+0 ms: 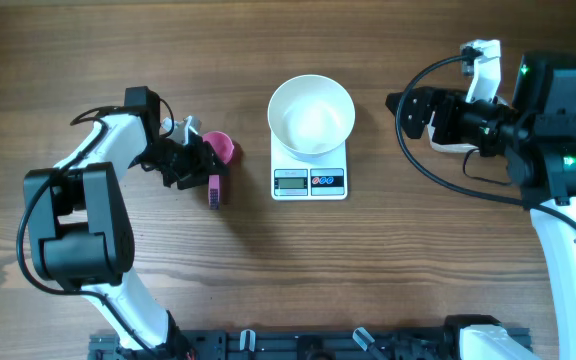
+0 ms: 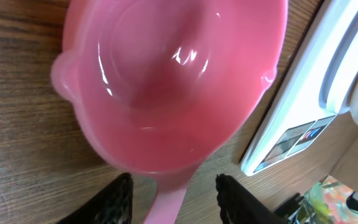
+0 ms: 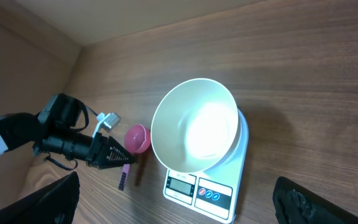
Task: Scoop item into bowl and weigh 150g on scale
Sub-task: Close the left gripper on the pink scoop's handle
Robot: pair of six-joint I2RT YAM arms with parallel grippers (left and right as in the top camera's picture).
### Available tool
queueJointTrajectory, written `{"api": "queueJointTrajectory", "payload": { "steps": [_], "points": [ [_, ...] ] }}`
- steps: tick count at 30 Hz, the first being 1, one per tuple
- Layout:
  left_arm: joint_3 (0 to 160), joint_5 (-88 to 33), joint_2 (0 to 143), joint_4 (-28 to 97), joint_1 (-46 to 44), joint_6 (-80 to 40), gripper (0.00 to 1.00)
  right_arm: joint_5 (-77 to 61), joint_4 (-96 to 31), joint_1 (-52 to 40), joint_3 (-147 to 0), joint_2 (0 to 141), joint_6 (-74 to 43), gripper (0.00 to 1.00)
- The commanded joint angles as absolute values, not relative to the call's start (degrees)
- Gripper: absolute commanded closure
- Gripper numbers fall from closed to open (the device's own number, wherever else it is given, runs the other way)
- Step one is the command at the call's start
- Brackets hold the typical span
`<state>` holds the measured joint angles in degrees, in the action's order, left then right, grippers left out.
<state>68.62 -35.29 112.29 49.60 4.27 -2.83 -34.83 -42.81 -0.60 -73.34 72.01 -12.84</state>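
The white bowl (image 1: 311,115) (image 3: 194,127) stands on the white scale (image 1: 309,181) (image 3: 207,194) at the table's middle, and its inside looks bare. No item shows in the bowl in any view. Left of the scale lies a pink scoop (image 1: 224,149) (image 2: 166,81), handle toward the table's front. My left gripper (image 1: 206,163) (image 2: 169,202) is open, with one finger (image 2: 114,202) on each side of the scoop's handle and a gap on both sides. To the right of the bowl my right gripper (image 1: 400,103) (image 3: 176,202) hangs wide open and holds nothing.
The scoop's handle ends in a dark purple tip (image 1: 214,192). A black rail (image 1: 308,345) runs along the table's front edge. In the left wrist view the scale's front corner (image 2: 291,134) sits close to the right of the scoop.
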Motion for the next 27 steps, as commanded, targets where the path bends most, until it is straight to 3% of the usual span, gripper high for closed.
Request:
{"api": "queueJointTrajectory", "payload": {
  "steps": [1,15,22,27],
  "points": [
    [68.36,-36.4,112.84,49.47,4.27,-1.72,0.6,-34.28,-42.72,-0.78,-74.39,71.79,-13.56,0.0],
    [68.36,-36.4,112.84,49.5,4.27,-1.74,0.72,-34.28,-42.7,-0.78,-74.39,71.79,-13.58,0.0],
    [68.36,-36.64,112.84,49.74,4.27,-2.2,0.96,-34.3,-42.7,-0.78,-74.39,71.79,-13.58,0.0],
    [68.38,-39.68,112.73,49.69,4.38,-3.9,0.96,-34.28,-42.44,-0.78,-74.39,71.79,-13.47,0.0]
  ]
}}
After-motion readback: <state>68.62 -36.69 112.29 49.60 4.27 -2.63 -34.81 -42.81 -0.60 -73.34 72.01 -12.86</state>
